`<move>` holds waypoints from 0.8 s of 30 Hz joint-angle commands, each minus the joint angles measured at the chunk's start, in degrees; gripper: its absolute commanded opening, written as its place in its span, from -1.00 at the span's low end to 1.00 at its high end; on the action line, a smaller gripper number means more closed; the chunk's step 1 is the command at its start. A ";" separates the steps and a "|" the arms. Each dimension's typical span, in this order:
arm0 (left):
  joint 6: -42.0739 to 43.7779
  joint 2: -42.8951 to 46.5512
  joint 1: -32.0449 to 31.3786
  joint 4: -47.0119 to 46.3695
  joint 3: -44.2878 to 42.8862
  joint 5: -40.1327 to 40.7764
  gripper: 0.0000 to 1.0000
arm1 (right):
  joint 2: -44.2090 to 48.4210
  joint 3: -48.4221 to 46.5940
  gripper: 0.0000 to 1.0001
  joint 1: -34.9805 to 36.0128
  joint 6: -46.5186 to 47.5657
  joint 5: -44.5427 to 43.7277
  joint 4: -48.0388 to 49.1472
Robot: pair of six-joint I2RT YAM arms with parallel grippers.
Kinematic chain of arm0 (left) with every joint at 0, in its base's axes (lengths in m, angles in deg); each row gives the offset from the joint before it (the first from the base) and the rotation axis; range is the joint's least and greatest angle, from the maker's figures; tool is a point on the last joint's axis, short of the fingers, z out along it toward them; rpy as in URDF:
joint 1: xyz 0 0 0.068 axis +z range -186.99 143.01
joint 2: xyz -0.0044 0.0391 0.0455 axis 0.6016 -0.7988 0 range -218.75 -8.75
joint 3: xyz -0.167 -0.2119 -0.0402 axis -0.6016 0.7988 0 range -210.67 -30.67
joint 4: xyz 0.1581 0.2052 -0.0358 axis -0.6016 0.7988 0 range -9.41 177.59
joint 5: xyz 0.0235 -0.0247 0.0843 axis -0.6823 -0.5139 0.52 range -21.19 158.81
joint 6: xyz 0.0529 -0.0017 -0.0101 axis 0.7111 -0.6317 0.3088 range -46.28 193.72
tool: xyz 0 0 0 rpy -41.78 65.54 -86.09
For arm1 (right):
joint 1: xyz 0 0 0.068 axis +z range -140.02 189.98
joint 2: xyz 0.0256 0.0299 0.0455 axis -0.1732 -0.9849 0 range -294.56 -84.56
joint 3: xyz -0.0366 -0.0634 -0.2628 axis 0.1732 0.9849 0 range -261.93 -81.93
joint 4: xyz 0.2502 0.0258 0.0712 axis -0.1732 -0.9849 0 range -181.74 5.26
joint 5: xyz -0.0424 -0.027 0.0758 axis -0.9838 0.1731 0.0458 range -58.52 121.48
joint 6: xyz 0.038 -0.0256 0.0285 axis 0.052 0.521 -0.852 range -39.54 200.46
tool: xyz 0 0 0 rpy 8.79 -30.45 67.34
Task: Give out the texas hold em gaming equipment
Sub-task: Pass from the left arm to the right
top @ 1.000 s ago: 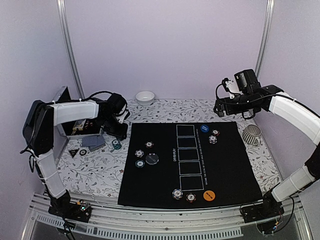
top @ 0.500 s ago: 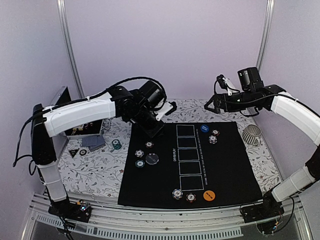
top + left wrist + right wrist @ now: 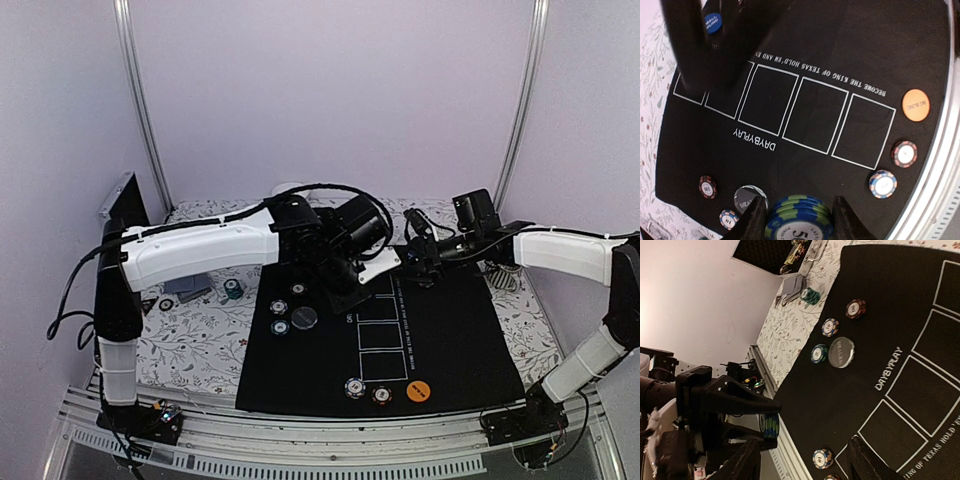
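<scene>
From above, the left pincer (image 3: 350,292) is seen high over the far part of the black mat with five white rectangles (image 3: 450,340), which is spread on the flower-patterned bench (image 3: 200,340), and the right pincer (image 3: 418,268) is found just beside it. In the left wrist view, a small stack of green-and-blue striped round poker chips (image 3: 799,220) is clamped in the closed left pincer, above the mat. In the right wrist view, the right pincer is shown spread apart with nothing gripped.
</scene>
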 commanded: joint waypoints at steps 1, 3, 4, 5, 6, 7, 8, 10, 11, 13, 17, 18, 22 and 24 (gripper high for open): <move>1.97 0.50 -1.01 0.87 -3.30 -0.83 -1.00 | -0.19 4.04 0.15 2.20 -9.92 10.72 16.27; 1.84 0.34 -0.97 0.66 -3.61 -1.11 -1.00 | -0.75 6.51 0.06 2.28 -14.53 11.33 20.10; 1.81 0.26 -0.98 0.42 -3.76 -1.39 -1.00 | -1.44 6.82 0.04 2.95 -15.33 11.16 20.70; 1.71 0.05 -0.94 0.27 -4.17 -1.51 -1.00 | -2.16 6.73 0.02 3.65 -15.87 11.29 21.01; 1.61 -0.30 -0.98 0.28 -4.62 -1.53 -1.00 | -3.01 6.06 0.01 5.16 -15.99 11.70 21.11; 1.62 -0.58 -0.97 0.27 -5.21 -1.38 -1.00 | -3.83 5.48 0.01 6.14 -15.98 11.87 21.27; 1.61 -0.80 -0.95 0.30 -5.63 -1.28 -1.00 | -4.43 5.06 0.01 6.96 -16.04 11.79 21.40; 1.69 -0.98 -0.93 0.37 -6.09 -0.85 -1.00 | -5.45 4.72 0.01 7.82 -16.26 11.71 21.74; 1.74 -1.02 -0.98 0.33 -6.11 -0.61 -1.00 | -5.69 4.71 0.01 8.02 -16.38 11.91 21.97; 1.87 -1.11 -0.96 0.57 -6.11 0.06 -1.00 | -6.12 4.56 0.01 8.36 -16.37 12.37 22.04; 1.89 -1.33 -0.87 0.76 -6.02 0.20 -1.00 | -6.84 4.04 0.02 9.33 -16.19 13.58 22.10; 1.90 -1.41 -0.85 0.88 -6.02 0.12 -1.00 | -6.89 4.04 0.02 9.40 -16.09 13.73 22.08; 1.61 -1.52 -0.68 0.61 -6.06 0.53 -1.00 | -7.19 4.24 0.02 9.69 -16.05 12.77 21.99; 1.68 -1.62 -0.72 0.37 -6.30 0.45 -1.00 | -8.21 3.67 -0.04 10.40 -16.22 12.86 22.02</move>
